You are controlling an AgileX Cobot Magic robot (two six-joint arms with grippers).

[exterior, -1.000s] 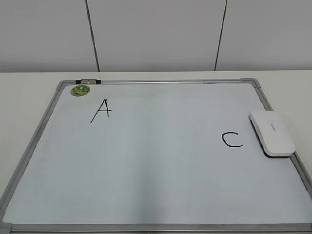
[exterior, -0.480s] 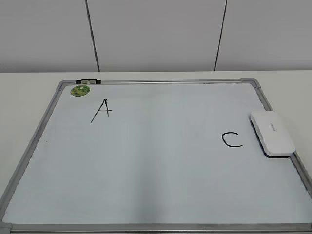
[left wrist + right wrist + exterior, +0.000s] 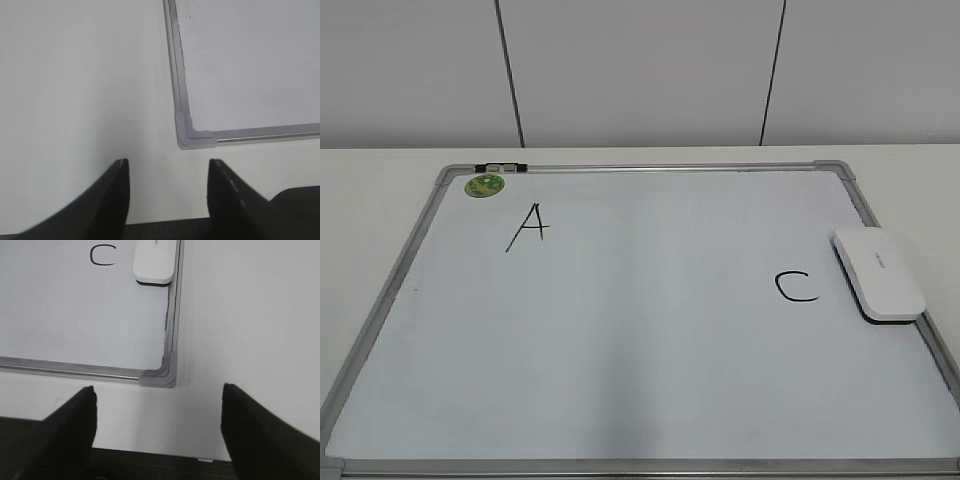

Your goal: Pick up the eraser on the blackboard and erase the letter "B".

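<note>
The blackboard (image 3: 640, 340) is a white board with a silver frame, lying flat on the table. It bears a black "A" (image 3: 528, 227) and a black "C" (image 3: 796, 287); no letter "B" shows on it. The white eraser (image 3: 878, 272) lies on the board's right edge, beside the "C", and also shows in the right wrist view (image 3: 156, 261). My left gripper (image 3: 168, 165) is open and empty over the table near the board's front left corner (image 3: 192, 137). My right gripper (image 3: 159, 392) is open and empty near the front right corner (image 3: 162, 376). Neither gripper shows in the exterior view.
A small round green magnet (image 3: 484, 184) sits at the board's back left corner, next to a small black-and-silver clip (image 3: 500, 166) on the frame. A white wall with dark seams stands behind the table. The table's dark front edge (image 3: 165, 231) lies just under the grippers.
</note>
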